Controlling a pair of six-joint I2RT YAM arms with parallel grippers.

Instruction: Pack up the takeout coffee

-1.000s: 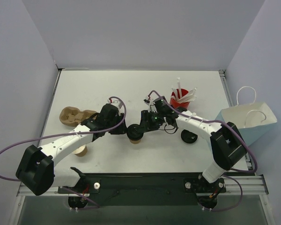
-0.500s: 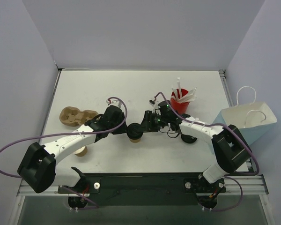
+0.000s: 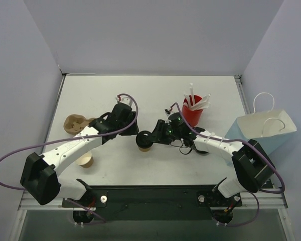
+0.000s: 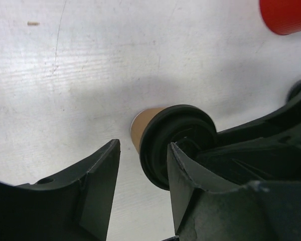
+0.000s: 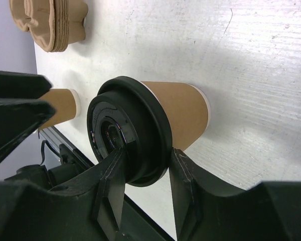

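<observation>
One coffee [image 3: 145, 144] on the table [image 3: 155, 95] near its middle, right gripper [image 5: 148, 153] pinching its one black lid [image 5: 125, 125] at the rim, left gripper [image 4: 142, 148] spread, empty, beside it, one bare cup [image 3: 85, 161], one red straw cup [image 3: 191, 113], one blue bag [image 3: 271, 131], one carrier stack [image 3: 75, 123]

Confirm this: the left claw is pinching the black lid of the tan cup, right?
Wrong arm: the right claw is pinching the black lid of the tan cup, as the right wrist view shows.
</observation>
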